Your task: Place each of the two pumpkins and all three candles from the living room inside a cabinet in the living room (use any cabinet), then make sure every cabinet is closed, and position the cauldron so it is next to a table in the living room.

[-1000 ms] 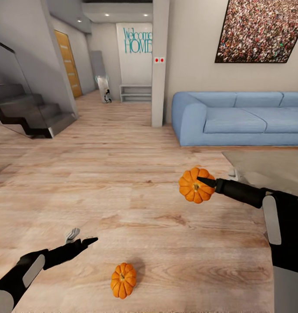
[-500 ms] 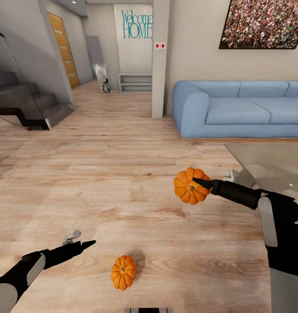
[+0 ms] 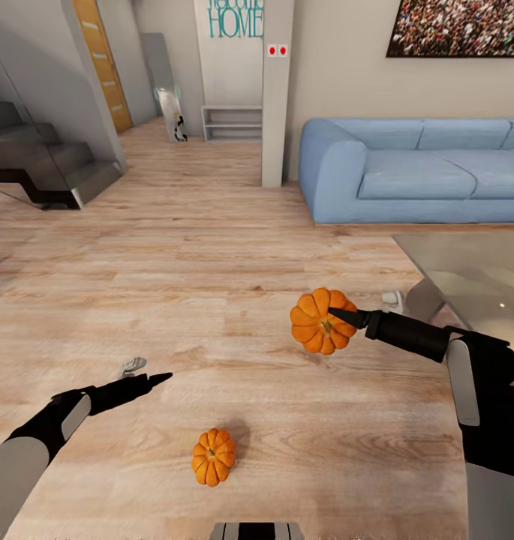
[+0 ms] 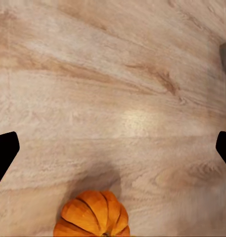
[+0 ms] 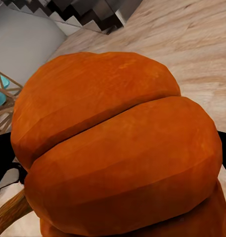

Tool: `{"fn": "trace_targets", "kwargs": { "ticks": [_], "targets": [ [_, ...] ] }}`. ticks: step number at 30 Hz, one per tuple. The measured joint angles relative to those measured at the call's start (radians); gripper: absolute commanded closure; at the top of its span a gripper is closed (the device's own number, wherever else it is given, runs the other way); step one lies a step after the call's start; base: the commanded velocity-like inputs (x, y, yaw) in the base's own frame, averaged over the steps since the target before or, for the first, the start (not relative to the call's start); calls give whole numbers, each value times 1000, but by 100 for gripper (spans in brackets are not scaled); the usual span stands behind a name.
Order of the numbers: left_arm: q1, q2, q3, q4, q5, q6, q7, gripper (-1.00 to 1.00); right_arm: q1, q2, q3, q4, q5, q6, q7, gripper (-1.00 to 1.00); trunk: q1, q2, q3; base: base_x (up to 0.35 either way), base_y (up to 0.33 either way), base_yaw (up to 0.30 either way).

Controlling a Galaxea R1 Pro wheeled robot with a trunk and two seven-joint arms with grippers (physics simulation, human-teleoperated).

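One orange ribbed pumpkin (image 3: pixel 317 322) hangs above the floor, with my right gripper (image 3: pixel 335 315) shut on it. Up close in the right wrist view, this pumpkin (image 5: pixel 117 148) takes up nearly the whole frame. The other pumpkin (image 3: pixel 213 457) rests on the wooden floor near my base. My left gripper (image 3: pixel 157 378) hovers to its left and a little beyond it, open and empty. In the left wrist view the open gripper (image 4: pixel 113 148) has that pumpkin (image 4: pixel 93 216) below the gap between its fingers. The cabinet and the cauldron are out of view.
A blue sofa (image 3: pixel 414 172) stands at the back right, and a glass table (image 3: pixel 474 277) is just in front of it. A pillar (image 3: pixel 276 90) and stairs (image 3: pixel 46 161) lie further back. Two small pale shapes are parts of my grippers.
The view has moved forward and tilted down. My right gripper keeps its hold on the pumpkin and has drifted slightly left. My left gripper has edged forward.
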Motion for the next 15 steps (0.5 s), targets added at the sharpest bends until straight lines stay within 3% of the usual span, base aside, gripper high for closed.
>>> {"fn": "trace_targets", "kwargs": {
  "ticks": [9,15],
  "targets": [
    [-32,-1,-2,6,1,48,-73,-100,-2,-7,-5,0,0,6,2,100,4,-2,-35,0,0,0],
    [-34,-8,-5,29,-1,59,-25,-100,0,-1,-2,0,2,-7,2,100,7,-3,-58,0,0,0]
  ]
}}
